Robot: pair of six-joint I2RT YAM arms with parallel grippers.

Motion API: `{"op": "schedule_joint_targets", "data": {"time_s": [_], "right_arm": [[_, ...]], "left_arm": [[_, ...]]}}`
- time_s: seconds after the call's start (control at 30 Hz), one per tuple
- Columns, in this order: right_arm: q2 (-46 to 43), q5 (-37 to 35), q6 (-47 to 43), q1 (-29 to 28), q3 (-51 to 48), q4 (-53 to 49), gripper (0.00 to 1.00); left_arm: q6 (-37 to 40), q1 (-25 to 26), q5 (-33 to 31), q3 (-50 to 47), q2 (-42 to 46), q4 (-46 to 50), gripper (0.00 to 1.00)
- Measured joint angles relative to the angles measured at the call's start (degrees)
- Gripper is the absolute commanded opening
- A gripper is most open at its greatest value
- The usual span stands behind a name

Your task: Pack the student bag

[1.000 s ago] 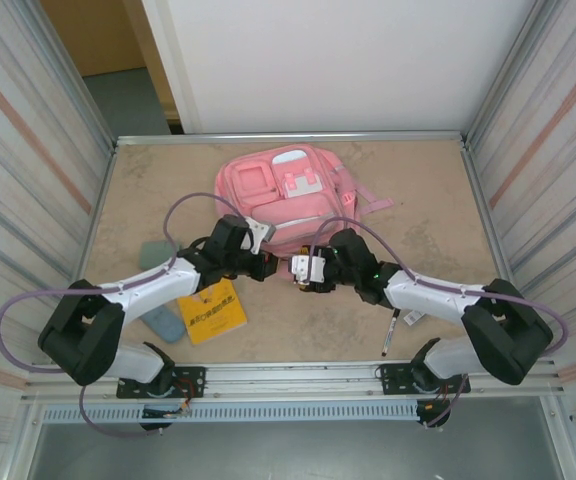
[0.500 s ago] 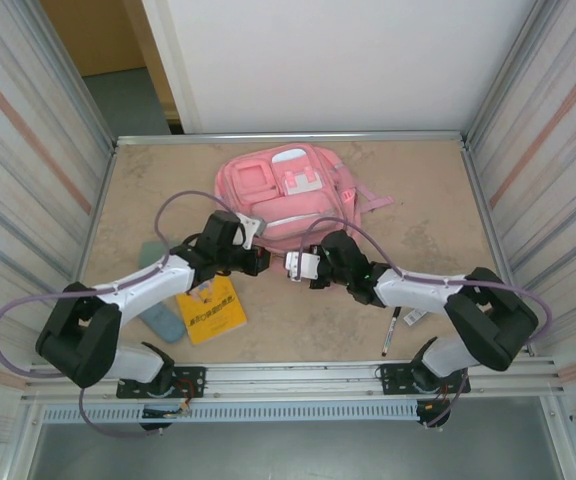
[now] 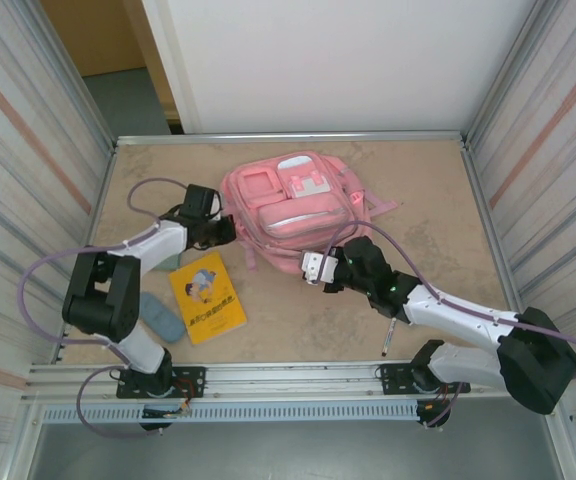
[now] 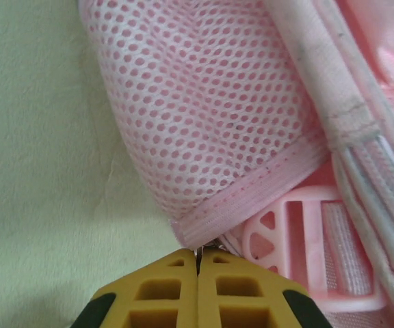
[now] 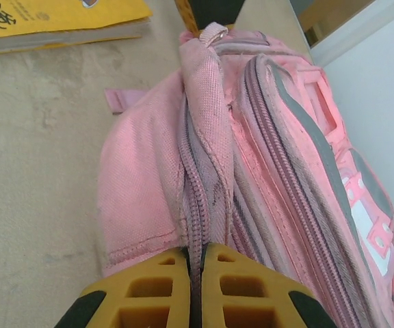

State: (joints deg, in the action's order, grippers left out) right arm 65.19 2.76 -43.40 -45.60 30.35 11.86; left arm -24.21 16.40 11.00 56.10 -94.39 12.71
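- Student bag (image 3: pixel 293 200): pink, lying front-up at the far middle of the surface (image 3: pixel 438 205), with its mesh side pocket (image 4: pixel 204 116) to the left and its zips along the near edge.
- Left fingers (image 4: pixel 198 263): closed, the tips apparently pinching the corner hem of the mesh pocket. A pink plastic buckle (image 4: pixel 296 236) lies just beside them.
- Right fingers (image 5: pixel 195 256): closed on the grey zip strip (image 5: pixel 195 191) at the bag's near edge, with the fabric raised in a ridge between them. Whether a pull tab is inside the grip cannot be told.
- Yellow book (image 3: pixel 206 297): flat on the surface, near-left of the bag and apart from it.
- Blue-grey flat item (image 3: pixel 160 315): left of the book.
- Pen-like stick (image 3: pixel 390 335): near right, beside the right arm.
- Step in hand, as judged: opening the main compartment with two holds.
- Handling: let the left hold anchor the soft bag, draw the right along the zip line and never across it, and keep the pull low and gentle. If only cloth is pinched, regrip on the tab.
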Motion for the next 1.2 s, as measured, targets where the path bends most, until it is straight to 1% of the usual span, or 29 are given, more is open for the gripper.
{"op": "schedule_joint_targets", "data": {"time_s": [0.03,0.07,0.1,0.13,0.17,0.23,0.3,0.33,0.37,0.43,0.53,0.6,0.67,0.73,0.8,0.83,0.87,0.9,0.93,1.03,1.07,1.13,1.17,1.2], "right_arm": [[0.0,-0.17,0.04,-0.11,0.0,0.04,0.0],[0.02,-0.2,0.15,-0.17,0.0,0.07,0.04],[0.11,-0.24,0.59,-0.2,0.0,0.11,0.22],[0.24,-0.44,1.31,-0.2,0.0,0.15,0.38],[0.37,-0.59,1.75,-0.26,0.0,0.24,0.44],[0.37,-2.05,5.75,-0.68,0.22,0.11,0.45],[0.26,-4.96,12.85,-1.07,1.42,-1.29,0.47],[-0.17,-6.19,16.26,-1.31,1.81,-1.66,0.9],[-1.51,-7.48,20.9,-1.4,1.79,-1.9,0.99],[-6.1,-9.92,27.96,-1.44,1.03,-2.97,0.99],[-16.44,-14.91,37.66,-1.27,-0.37,-6.45,0.99],[-22.05,-17.75,42.97,-0.44,-0.42,-9.29,0.99],[-25.62,-18.43,47.6,1.57,-0.44,-11.93,0.99],[-27.17,-16.92,51.87,4.28,-0.44,-14.23,1.0],[-26.88,-11.54,55.41,7.65,-0.44,-16.41,0.91],[-26.14,-9.2,56.74,8.5,-0.42,-17.05,0.88],[-24.55,-6.75,57.96,8.7,-0.13,-18.05,0.86],[-22.14,-4.61,58.9,8.28,0.72,-19.37,0.87],[-19.85,-3.3,59.58,7.5,1.92,-20.7,0.88],[-8.59,-0.79,59.71,1.73,8.33,-24.65,0.87],[-4.39,-0.46,59.71,-0.98,10.75,-25.22,0.86],[3.02,-0.09,59.91,-5.42,14.86,-25.33,0.82],[7.13,0.22,60.33,-7.41,17.16,-25.59,0.81],[10.4,0.42,60.98,-8.72,19.12,-25.83,0.8]], "left_arm": [[0.02,0.07,0.04,1.68,-1.36,0.83,0.0],[0.2,0.11,0.11,3.04,-2.43,1.31,0.03],[0.46,0.2,0.39,4.61,-3.54,2.01,0.13],[0.98,0.22,0.61,5.84,-4.33,2.51,0.29],[1.36,0.2,0.31,6.45,-4.63,2.64,0.35],[2.67,-0.24,-0.7,7.06,-4.59,2.64,0.4],[3.82,0.07,-2.8,7.13,-3.32,3.76,0.43],[4.61,0.83,-3.82,7.13,-2.27,4.9,0.44],[5.6,2.21,-4.66,7.1,-0.66,6.16,0.45],[7.93,5.6,-4.96,6.88,2.89,7.54,0.48],[13.29,13.79,-5.11,6.1,9.05,7.85,0.51],[15.65,19.21,-4.96,6.05,11.3,8.13,0.51],[15.82,22.64,-5.22,6.05,12.09,9.07,0.52],[14.08,23.43,-6.45,5.86,12.35,10.73,0.52],[10.21,22.75,-8.68,4.26,13.55,12.72,0.52],[8.46,22.27,-9.6,3.26,14.45,14.01,0.53],[6.16,21.59,-10.67,1.95,15.85,15.69,0.55],[3.85,20.83,-11.61,0.44,17.62,17.51,0.58],[1.68,20.04,-12.31,-0.87,19.34,19.47,0.58],[-4.7,14.75,-12.35,-6.14,26.29,25.03,0.59],[-6.29,12.11,-11.89,-8.15,28.61,26.36,0.59],[-8.92,6.78,-10.93,-12.17,32.81,28.13,0.59],[-10.08,3.74,-10.43,-14.43,35.06,28.79,0.63],[-10.93,1.46,-9.64,-16.15,36.76,29.38,0.64]]}}
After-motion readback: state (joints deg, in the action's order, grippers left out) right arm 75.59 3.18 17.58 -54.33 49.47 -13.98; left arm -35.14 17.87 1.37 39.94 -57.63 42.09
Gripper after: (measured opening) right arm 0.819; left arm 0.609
